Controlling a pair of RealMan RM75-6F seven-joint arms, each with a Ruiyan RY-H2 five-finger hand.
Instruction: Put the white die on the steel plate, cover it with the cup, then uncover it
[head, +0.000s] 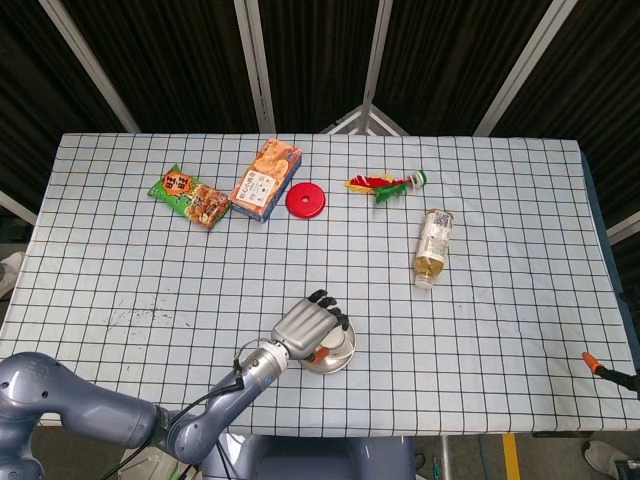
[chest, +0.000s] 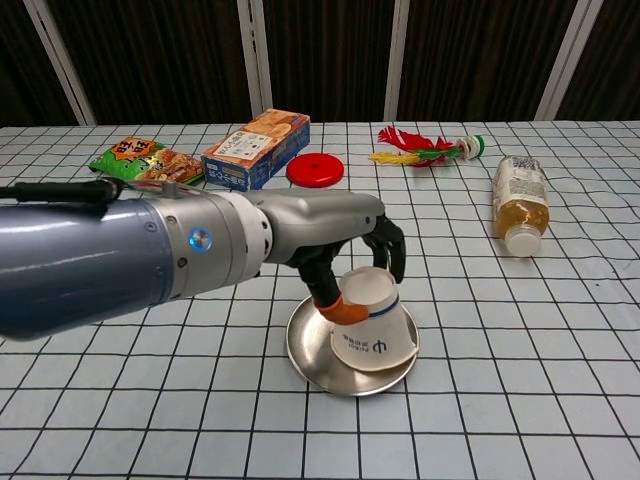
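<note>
My left hand (chest: 345, 250) (head: 305, 325) grips a white paper cup (chest: 372, 320) from above, thumb and fingers around its upturned base. The cup is upside down and tilted, its rim resting on the steel plate (chest: 305, 355) (head: 347, 349) near the table's front edge. In the head view the hand covers part of the cup and plate. The white die is hidden, not seen in either view. Only the thumb of my right hand shows, at the right edge of the head view.
Across the far half lie a green snack packet (head: 189, 195), an orange box (head: 265, 178), a red lid (head: 306, 199), a feathered shuttlecock toy (head: 384, 184) and a tea bottle on its side (head: 433, 245). The orange-tipped thumb of my right hand is at the right edge.
</note>
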